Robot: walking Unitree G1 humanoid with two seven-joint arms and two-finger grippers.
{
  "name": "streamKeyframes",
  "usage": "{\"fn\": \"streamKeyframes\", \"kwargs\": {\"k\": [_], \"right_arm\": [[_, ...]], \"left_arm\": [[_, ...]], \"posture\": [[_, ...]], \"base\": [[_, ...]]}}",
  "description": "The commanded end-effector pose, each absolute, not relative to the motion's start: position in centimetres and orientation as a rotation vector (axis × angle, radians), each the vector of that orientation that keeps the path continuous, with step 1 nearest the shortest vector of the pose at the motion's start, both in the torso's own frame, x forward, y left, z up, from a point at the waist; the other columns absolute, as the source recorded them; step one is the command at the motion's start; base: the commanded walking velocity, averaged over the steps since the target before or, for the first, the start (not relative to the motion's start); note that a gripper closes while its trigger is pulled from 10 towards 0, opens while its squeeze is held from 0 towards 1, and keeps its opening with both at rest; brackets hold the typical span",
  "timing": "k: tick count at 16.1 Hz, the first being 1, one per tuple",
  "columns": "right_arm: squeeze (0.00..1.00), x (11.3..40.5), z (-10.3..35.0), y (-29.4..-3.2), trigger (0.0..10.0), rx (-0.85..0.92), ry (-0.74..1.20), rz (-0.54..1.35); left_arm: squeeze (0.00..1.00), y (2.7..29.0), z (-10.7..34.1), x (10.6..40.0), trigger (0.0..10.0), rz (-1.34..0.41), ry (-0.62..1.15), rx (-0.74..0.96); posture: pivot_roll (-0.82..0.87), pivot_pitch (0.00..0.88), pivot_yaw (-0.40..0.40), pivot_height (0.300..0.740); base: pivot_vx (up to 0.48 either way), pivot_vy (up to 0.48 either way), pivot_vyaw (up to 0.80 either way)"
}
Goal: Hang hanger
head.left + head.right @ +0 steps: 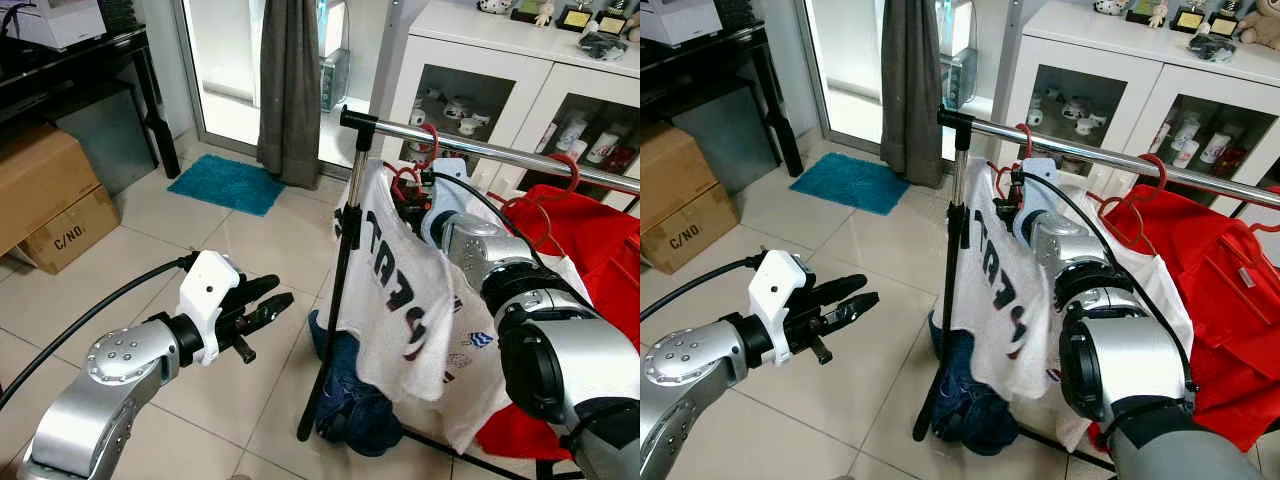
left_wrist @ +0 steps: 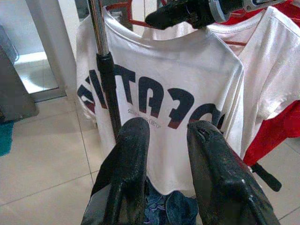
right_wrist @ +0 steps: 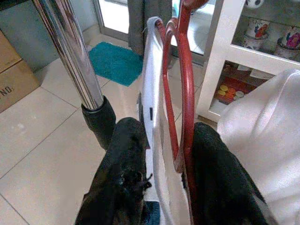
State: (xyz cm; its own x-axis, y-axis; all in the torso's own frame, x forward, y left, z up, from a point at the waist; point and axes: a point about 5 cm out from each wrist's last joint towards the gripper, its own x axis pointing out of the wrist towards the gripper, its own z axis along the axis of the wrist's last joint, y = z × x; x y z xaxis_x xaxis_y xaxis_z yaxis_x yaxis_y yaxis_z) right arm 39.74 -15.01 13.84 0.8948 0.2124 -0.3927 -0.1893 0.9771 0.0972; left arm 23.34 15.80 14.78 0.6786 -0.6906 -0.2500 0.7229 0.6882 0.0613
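Red hanger (image 3: pixel 183 89) sits pinched between right claw (image 3: pixel 161 154) fingers; left claw (image 1: pixel 262 304) spread, well apart.

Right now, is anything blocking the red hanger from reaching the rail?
Nothing visible does. The right gripper holds the red hanger, carrying the white T-shirt, right beside the rail; the rail's end stretch looks free.

Printed "C/NO." in black on the side of the lower cardboard box (image 1: pixel 70 232), at about nine o'clock in the left eye view; in the right wrist view, just "NO." legible at the frame edge. Large dark block letters across the white T-shirt (image 2: pixel 159 101) on the rack, seen reversed, roughly "TAC" amid others, word not readable. Smaller line beneath too blurred.
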Motion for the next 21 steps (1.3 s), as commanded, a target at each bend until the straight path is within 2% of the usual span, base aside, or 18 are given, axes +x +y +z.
{"fn": "streamKeyframes", "kwargs": {"k": [1, 14, 15, 16, 21], "right_arm": [[0.00, 39.9, 14.2, -15.0, 0.0, 0.062, 0.402, 0.199], [0.00, 39.9, 14.1, -15.2, 0.0, 0.036, 0.385, 0.175], [0.00, 40.0, 14.3, -15.3, 0.0, 0.015, 0.368, 0.179], [0.00, 40.2, 14.9, -15.7, 0.0, -0.094, 0.319, 0.189], [0.00, 40.1, 16.6, -16.6, 0.0, -0.116, 0.198, 0.215]], "left_arm": [[0.00, 15.6, 15.1, 23.1, 10.0, -0.818, 0.207, 0.165], [0.00, 15.4, 15.1, 23.4, 10.0, -0.813, 0.200, 0.171], [0.00, 15.4, 15.1, 23.6, 10.0, -0.795, 0.190, 0.170], [0.00, 15.4, 15.0, 24.3, 10.0, -0.723, 0.187, 0.160], [0.00, 15.3, 14.5, 25.4, 10.0, -0.589, 0.151, 0.139]], "posture": [[-0.01, 0.000, -0.050, 0.740], [-0.01, 0.000, -0.045, 0.740], [-0.01, 0.000, -0.046, 0.740], [-0.01, 0.000, -0.057, 0.740], [-0.03, 0.000, -0.052, 0.740]], "base": [[0.000, 0.000, 0.00], [0.000, 0.000, 0.00], [0.000, 0.000, 0.00], [0.000, 0.000, 0.00], [0.000, 0.000, 0.00]]}}
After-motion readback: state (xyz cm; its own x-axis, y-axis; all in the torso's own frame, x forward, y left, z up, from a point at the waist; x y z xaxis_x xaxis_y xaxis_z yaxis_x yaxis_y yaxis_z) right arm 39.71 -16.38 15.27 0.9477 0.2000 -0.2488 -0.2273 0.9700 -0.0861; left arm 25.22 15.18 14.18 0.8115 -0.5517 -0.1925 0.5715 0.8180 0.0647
